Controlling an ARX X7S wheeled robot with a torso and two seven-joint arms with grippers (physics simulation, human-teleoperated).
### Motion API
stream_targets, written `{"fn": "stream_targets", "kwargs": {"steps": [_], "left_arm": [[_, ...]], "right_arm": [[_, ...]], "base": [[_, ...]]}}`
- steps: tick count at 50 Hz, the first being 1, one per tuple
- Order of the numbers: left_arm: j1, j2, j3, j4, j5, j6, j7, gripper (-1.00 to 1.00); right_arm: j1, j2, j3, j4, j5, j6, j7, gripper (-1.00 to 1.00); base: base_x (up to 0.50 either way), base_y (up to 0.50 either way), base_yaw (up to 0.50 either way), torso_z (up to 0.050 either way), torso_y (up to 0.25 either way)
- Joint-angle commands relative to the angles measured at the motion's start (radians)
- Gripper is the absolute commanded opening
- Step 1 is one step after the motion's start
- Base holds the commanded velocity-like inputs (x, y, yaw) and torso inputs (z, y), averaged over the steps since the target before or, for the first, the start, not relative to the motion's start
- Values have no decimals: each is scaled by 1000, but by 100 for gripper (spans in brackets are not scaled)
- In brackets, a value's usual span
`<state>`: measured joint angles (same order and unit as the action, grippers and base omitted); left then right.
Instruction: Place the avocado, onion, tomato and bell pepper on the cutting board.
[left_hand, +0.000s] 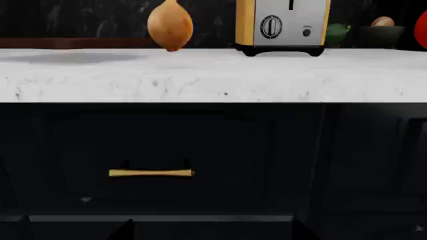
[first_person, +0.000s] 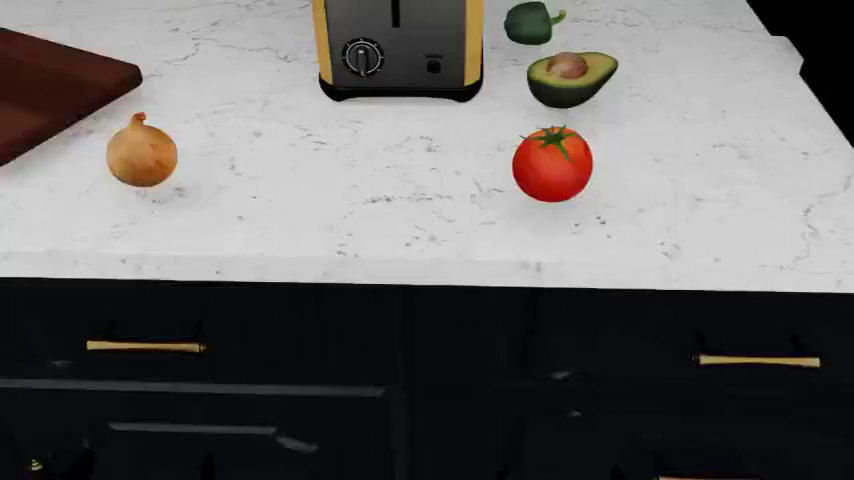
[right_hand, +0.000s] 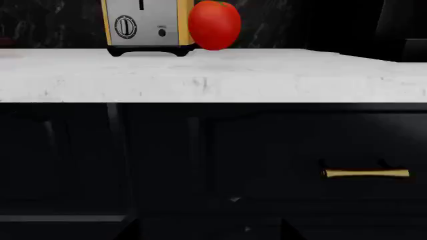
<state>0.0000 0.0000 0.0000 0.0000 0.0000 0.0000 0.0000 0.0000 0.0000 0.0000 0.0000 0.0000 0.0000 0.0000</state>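
From above we see onion (first_person: 142, 152) beside cutting board (first_person: 51, 88), tomato (first_person: 553, 165), avocado (first_person: 571, 78) and bell pepper (first_person: 533, 22) near the toaster (first_person: 398, 48) on the bench (first_person: 400, 220); wrist views face drawers; jaws' state we cannot tell.

On the white marble surface (first_person: 400, 215): dark reddish-brown wooden cutting board (first_person: 47, 85) at far left, golden-brown papery onion (first_person: 140, 152) just beside its near corner. Steel-and-yellow toaster (first_person: 396, 45) at centre back. Right of it, small lobed green bell pepper (first_person: 531, 22) rearmost, halved avocado with brown pit (first_person: 571, 77) before it, round red tomato (first_person: 553, 165) nearest. Below, dark drawers with brass handles (first_person: 146, 347).
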Motion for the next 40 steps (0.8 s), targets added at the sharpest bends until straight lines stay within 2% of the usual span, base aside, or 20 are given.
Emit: {"fn": "stream_targets", "kwargs": {"steps": [1, 17, 18, 19, 21, 22, 27, 30, 31, 40], "left_arm": [[0, -10, 11, 0, -10, 0, -11, 100], [7, -49, 65, 14, -14, 18, -80, 100], [-17, -20, 55, 90, -38, -107, 25, 100], [7, -23, 34, 21, 6, 10, -49, 100], [-39, -34, 18, 144, -86, -248, -19, 100], [-60, -51, 39, 201, -35, -279, -46, 100], [-153, -75, 29, 427, -85, -575, -33, 100], [-188, -90, 58, 490, -64, -632, -48, 100], [-225, -88, 53, 536, -81, -711, -46, 100], [-433, -107, 80, 584, -70, -963, -67, 100]], "right_arm": [[0, 9, -13, 0, 9, 0, 13, 100], [-2, 48, -53, -4, 66, -8, 55, 100], [-50, 52, 12, -240, 31, 133, -37, 100], [-6, 10, -7, -90, 29, 4, 10, 100], [-4, 29, 1, -131, 57, 109, 20, 100], [-1, 39, 12, -214, 65, 174, 32, 100], [25, 92, 24, -450, 62, 431, 59, 100], [56, 114, 52, -538, 81, 514, 63, 100], [79, 127, 53, -589, 80, 586, 67, 100], [319, 211, 40, -788, 112, 1083, 49, 100]], "base": [[0, 0, 0, 0, 0], [0, 0, 0, 0, 0], [0, 0, 0, 0, 0], [0, 0, 0, 0, 0], [0, 0, 0, 0, 0], [0, 0, 0, 0, 0], [0, 0, 0, 0, 0], [0, 0, 0, 0, 0], [0, 0, 0, 0, 0], [0, 0, 0, 0, 0]]}}
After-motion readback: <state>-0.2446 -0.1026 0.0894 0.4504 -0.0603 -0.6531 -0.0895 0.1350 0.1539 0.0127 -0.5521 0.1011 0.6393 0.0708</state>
